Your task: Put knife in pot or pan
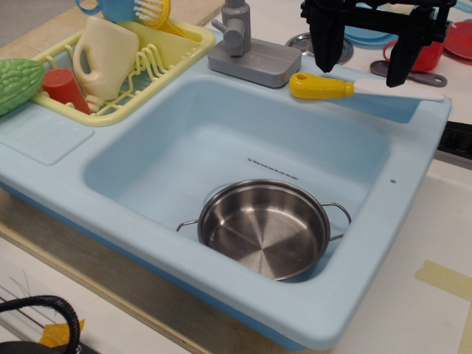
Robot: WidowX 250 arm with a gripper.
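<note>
A: Where is the toy plastic knife with the rounded yellow handle and flat white blade [354,88] found?

B: It is laid flat on the back rim of the light blue plastic sink [413,243], just beside the grey toy faucet base [254,57]. The handle is pointed toward the faucet.

A: And the shallow round stainless-steel pot with two wire loop handles [264,228]?

B: It is placed upright on the sink floor, near the front wall. Nothing is seen inside it.

A: How is the black robot gripper [365,63] held?

B: It is hung directly above the knife, with the jaws spread wide, one by the handle and one by the blade. Nothing is grasped, and contact with the knife cannot be confirmed.

A: So how much of the task is done?

B: It is judged that only the approach is made. The grasp, the lift, the carry over the basin and the release into the pot are all left.
</note>
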